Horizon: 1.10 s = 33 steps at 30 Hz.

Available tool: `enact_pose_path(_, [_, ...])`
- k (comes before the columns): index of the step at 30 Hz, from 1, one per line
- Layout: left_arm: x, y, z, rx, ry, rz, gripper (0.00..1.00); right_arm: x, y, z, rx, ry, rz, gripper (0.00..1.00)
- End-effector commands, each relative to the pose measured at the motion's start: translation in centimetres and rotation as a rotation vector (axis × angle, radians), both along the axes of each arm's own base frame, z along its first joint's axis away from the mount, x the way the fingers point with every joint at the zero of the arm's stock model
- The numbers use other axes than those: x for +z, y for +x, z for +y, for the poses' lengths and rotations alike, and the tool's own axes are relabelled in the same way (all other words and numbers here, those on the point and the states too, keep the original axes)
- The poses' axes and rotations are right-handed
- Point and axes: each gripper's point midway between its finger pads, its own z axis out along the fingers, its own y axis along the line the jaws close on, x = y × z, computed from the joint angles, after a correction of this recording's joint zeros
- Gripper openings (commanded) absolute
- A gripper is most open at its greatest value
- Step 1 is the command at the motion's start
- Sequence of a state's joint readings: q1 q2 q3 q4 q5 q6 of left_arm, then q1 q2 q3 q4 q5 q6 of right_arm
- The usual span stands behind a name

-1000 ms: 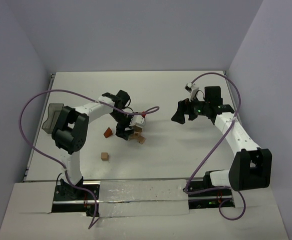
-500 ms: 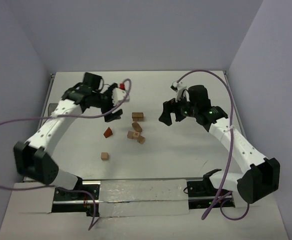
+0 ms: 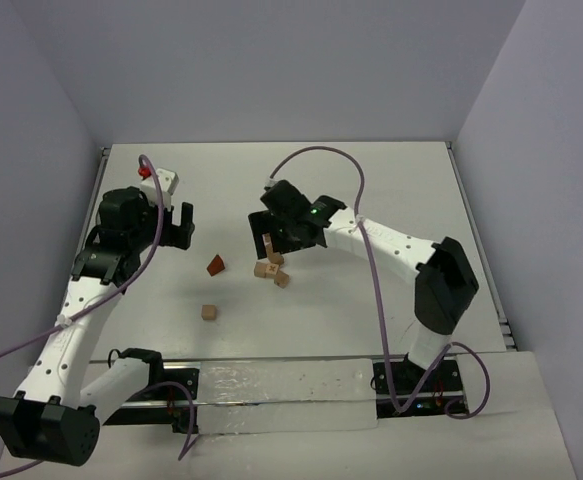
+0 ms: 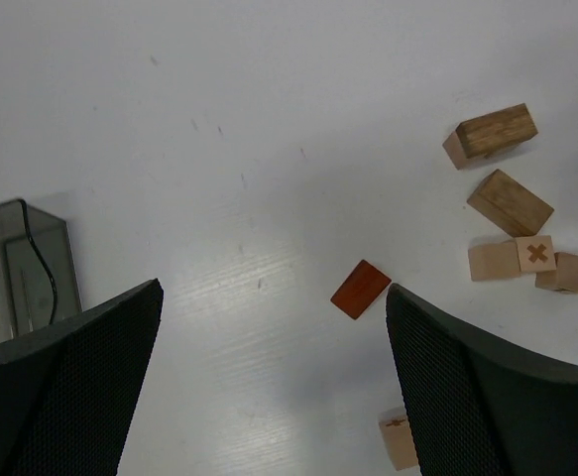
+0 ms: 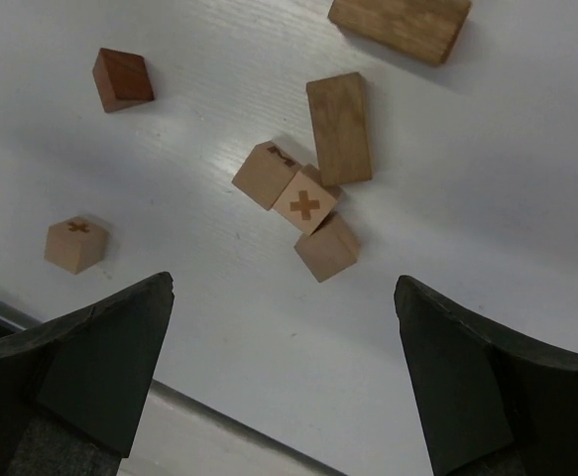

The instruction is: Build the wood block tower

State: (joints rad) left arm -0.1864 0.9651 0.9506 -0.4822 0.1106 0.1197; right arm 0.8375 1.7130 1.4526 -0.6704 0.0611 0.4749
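Tower not begun: your left pincer (image 4: 274, 290) and right pincer (image 5: 284, 288) gape empty; lower the right onto a tan cube (image 5: 325, 248).

The wedge (image 4: 360, 289) is reddish-brown and the cubes (image 5: 305, 205) pale tan, some bearing orange-brown crosses.

The 2 arms reach forward, left gripper (image 4: 274, 290) and right gripper (image 5: 284, 286) both spread wide, holding nothing.

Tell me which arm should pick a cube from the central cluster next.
Right. The right pincer, open, hangs over the tan cubes, which sit centred in its wrist view. The left pincer, also open, stands off to the side.
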Motion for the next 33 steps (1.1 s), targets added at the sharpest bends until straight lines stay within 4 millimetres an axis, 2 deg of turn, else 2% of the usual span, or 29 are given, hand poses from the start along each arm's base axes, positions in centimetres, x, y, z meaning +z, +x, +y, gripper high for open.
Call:
enact_pose_path(1, [2.0, 0.5, 1.6, 0.17, -0.111, -0.09, 0.99, -1.0, -1.5, 1.4, -0.097, -0.02, 0.089, 1.0])
enact_pose_path(8, [2.0, 1.7, 2.0, 0.251, -0.173, -0.092, 0.99, -4.8, -3.4, 3.0, -0.109, -0.046, 0.212, 1.0])
enact_pose_path(12, [2.3, 2.0, 2.0, 0.256, -0.182, -0.087, 0.99, -6.8, -2.9, 3.0, -0.138, -0.097, 0.238, 1.0])
enact_pose_path(19, [2.4, 1.8, 1.7, 0.236, -0.185, -0.082, 0.99, -6.2, 0.3, 2.8, -0.204, -0.096, 0.177, 1.0])
enact_pose_path(23, [2.4, 1.8, 1.7, 0.232, -0.181, -0.085, 0.99, -6.3, 1.6, 2.5, -0.238, -0.097, 0.145, 0.99])
enact_pose_path(27, [2.5, 1.8, 1.7, 0.229, -0.175, -0.086, 0.99, -6.7, 2.0, 2.3, -0.251, -0.095, 0.114, 0.99])
enact_pose_path(33, [2.6, 1.9, 1.7, 0.226, -0.168, -0.091, 0.99, -8.8, 2.1, 1.8, -0.275, -0.12, 0.114, 0.99])
